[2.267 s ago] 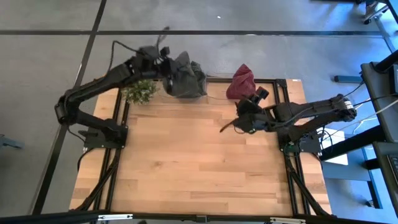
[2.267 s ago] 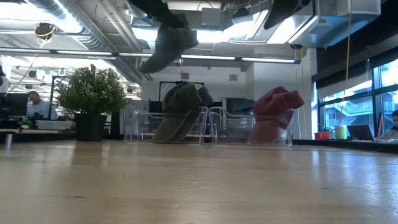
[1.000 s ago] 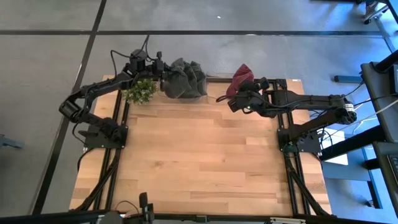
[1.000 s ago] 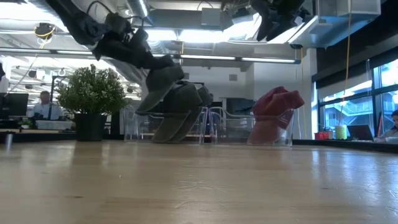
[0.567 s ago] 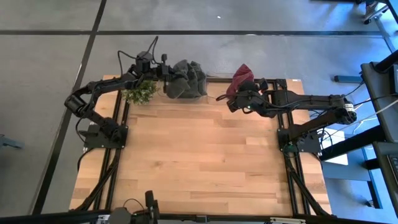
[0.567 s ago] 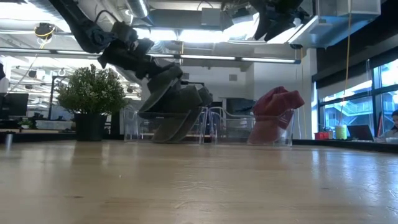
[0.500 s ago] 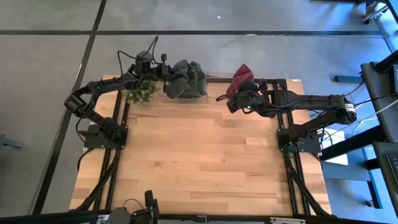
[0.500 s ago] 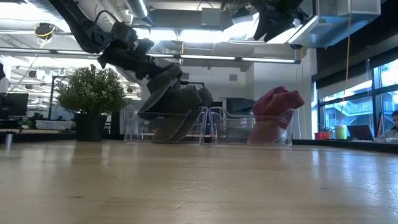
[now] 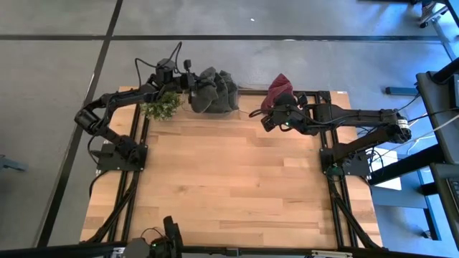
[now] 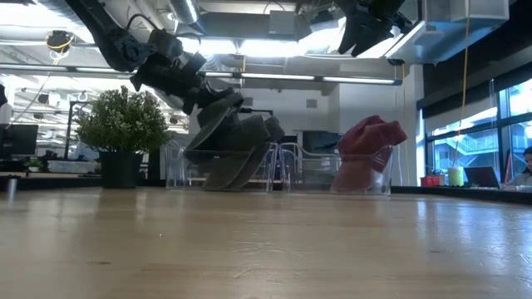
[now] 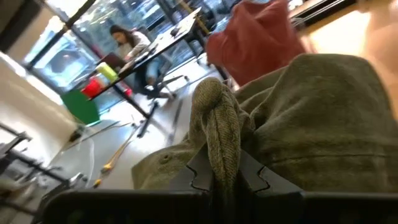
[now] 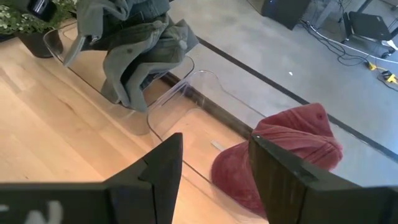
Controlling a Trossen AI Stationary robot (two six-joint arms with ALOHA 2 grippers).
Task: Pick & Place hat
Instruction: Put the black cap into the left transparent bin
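Three olive-green hats and a dark red hat stand at the table's far edge. Two green hats sit in a clear open bin. My left gripper (image 9: 188, 81) is shut on the third green hat (image 9: 211, 89), which lies over the other two. The red hat (image 9: 280, 87) sits in its own clear open bin. My right gripper (image 12: 214, 168) is open, hovering over the table just near of the red hat (image 12: 280, 155), touching nothing. My left gripper pinches a bunched fold (image 11: 217, 146) of the upper green hat between its two fingers, coming from the table's left and slanting down. The hat (image 10: 218, 112) droops from the fingers, and its lower part rests on the green hats in the bin.
A potted plant (image 9: 161, 106) stands at the far left corner, right beside my left arm. The wooden table (image 9: 229, 186) stretches toward the near edge. People sit at desks in the room beyond the table.
My left gripper has moved a little toward the table's right and down, still shut, lowering the held green hat onto the green hats in the bin. My right gripper has stayed by the red hat.
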